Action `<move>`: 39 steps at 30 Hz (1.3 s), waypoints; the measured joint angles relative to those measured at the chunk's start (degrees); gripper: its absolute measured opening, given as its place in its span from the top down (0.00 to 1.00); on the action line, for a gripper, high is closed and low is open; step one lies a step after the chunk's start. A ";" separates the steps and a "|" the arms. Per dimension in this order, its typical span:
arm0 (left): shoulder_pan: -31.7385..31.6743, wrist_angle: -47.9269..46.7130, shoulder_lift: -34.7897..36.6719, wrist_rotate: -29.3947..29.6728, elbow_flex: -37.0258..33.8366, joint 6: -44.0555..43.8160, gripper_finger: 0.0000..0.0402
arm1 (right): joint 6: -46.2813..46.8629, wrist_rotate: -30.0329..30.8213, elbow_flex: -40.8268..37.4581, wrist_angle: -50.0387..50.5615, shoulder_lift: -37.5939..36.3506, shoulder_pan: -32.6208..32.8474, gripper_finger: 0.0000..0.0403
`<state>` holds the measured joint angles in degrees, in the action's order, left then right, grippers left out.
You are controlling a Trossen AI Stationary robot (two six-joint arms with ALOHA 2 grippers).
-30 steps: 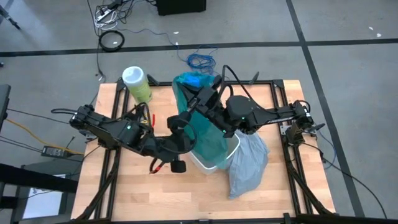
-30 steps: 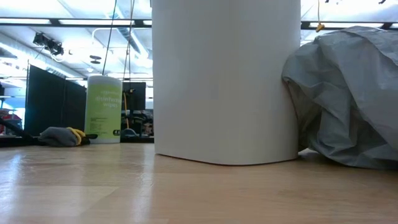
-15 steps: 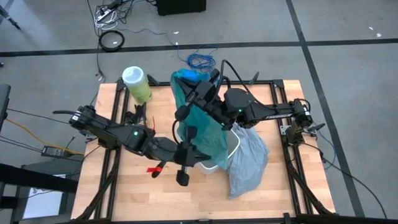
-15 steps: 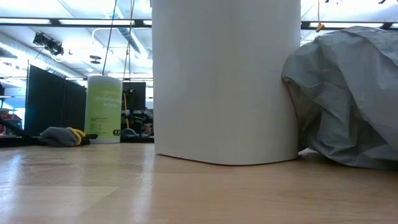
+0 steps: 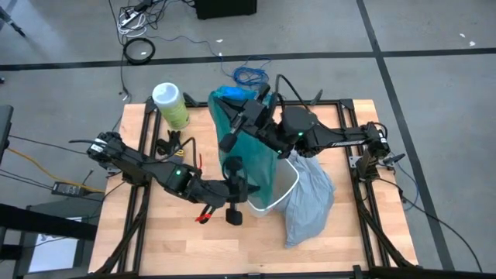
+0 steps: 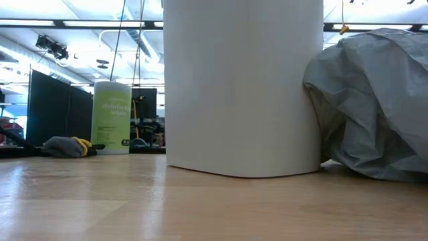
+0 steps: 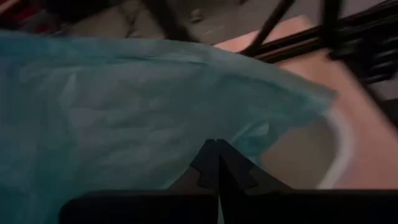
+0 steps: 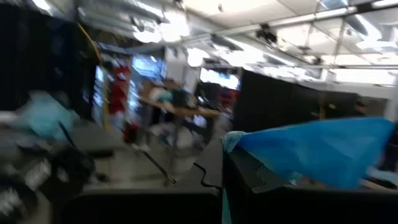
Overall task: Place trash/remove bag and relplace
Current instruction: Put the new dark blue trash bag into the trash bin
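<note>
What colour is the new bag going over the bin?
Teal-green, translucent bag; clearest in the high view.

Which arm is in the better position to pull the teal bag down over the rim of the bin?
Probably the left. Its claw is shut on the teal bag low at the bin rim, so it can tug downward. The right claw is shut on the bag higher up, holding it open.

Two dark arms, each with one pincer: the left pincer and the right pincer. One white bin. One teal plastic bag. One grey bag. One green wipes canister. One tabletop.
</note>
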<state>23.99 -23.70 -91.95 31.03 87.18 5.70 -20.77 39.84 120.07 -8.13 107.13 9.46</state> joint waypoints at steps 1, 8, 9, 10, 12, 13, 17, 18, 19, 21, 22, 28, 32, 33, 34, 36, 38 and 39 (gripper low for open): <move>0.02 -0.65 -0.01 2.33 -0.19 -0.84 1.00 | 0.13 -1.30 0.00 -0.81 -0.27 -0.02 1.00; -0.07 -5.00 0.01 15.95 -0.22 -1.13 1.00 | 0.16 -3.61 0.02 -5.37 -0.93 0.17 1.00; -0.24 -5.52 0.01 15.93 -0.22 -1.21 1.00 | 0.18 -3.57 0.02 -5.62 -0.99 0.27 1.00; -0.33 -6.09 0.01 15.54 -0.22 -1.51 1.00 | 0.19 -3.48 0.02 -5.89 -1.03 0.51 1.00; -0.52 -6.73 0.05 14.11 -0.18 -2.07 1.00 | 0.17 -3.43 0.02 -5.93 -1.04 1.28 1.00; -0.52 -7.01 0.09 13.80 -0.17 -2.29 1.00 | 0.17 -3.34 0.02 -5.74 -1.04 1.75 1.00; 0.23 -7.87 0.94 13.03 -0.18 -2.39 1.00 | 0.17 0.85 0.02 -3.87 -1.11 3.59 1.00; 0.66 -8.14 1.35 12.88 -0.21 -2.65 1.00 | 0.07 2.29 0.02 -3.42 -1.11 4.13 1.00; 1.06 -8.60 1.88 12.78 -0.01 -2.85 1.00 | -0.25 3.55 0.02 -2.82 -1.11 4.63 1.00; 1.91 -8.94 3.13 12.75 0.81 -2.92 1.00 | -0.36 4.54 0.02 -2.11 -1.11 5.69 1.00; 2.28 -9.31 3.87 12.74 1.37 -2.70 1.00 | -0.41 4.87 0.02 -2.00 -1.11 6.20 1.00; 4.63 -9.12 8.61 7.62 5.17 0.46 1.00 | -3.05 8.92 0.02 -1.92 -1.11 8.15 1.00; 6.09 -11.13 12.19 3.74 6.20 1.14 1.00 | -3.09 11.93 0.02 -2.05 -1.11 10.58 1.00; 6.37 -11.85 12.99 3.47 6.21 1.17 1.00 | -3.11 12.98 0.02 -2.00 -1.11 11.40 1.00; 6.77 -12.72 13.77 3.14 6.20 1.17 1.00 | -3.11 14.26 0.02 -1.93 -1.11 12.30 1.00; 7.77 -14.14 15.35 3.05 6.19 1.13 1.00 | -2.93 17.27 0.02 -0.97 -1.11 14.49 1.00; 8.47 -14.64 16.81 3.32 6.19 1.20 1.00 | -2.44 20.95 0.02 -0.54 -1.09 16.78 1.00; 8.74 -14.87 17.46 3.98 6.19 1.41 1.00 | -2.33 22.69 0.02 -0.54 -1.06 17.96 1.00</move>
<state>32.73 -38.57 -74.49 35.01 93.36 7.12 -23.09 62.53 120.09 -8.67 106.06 27.42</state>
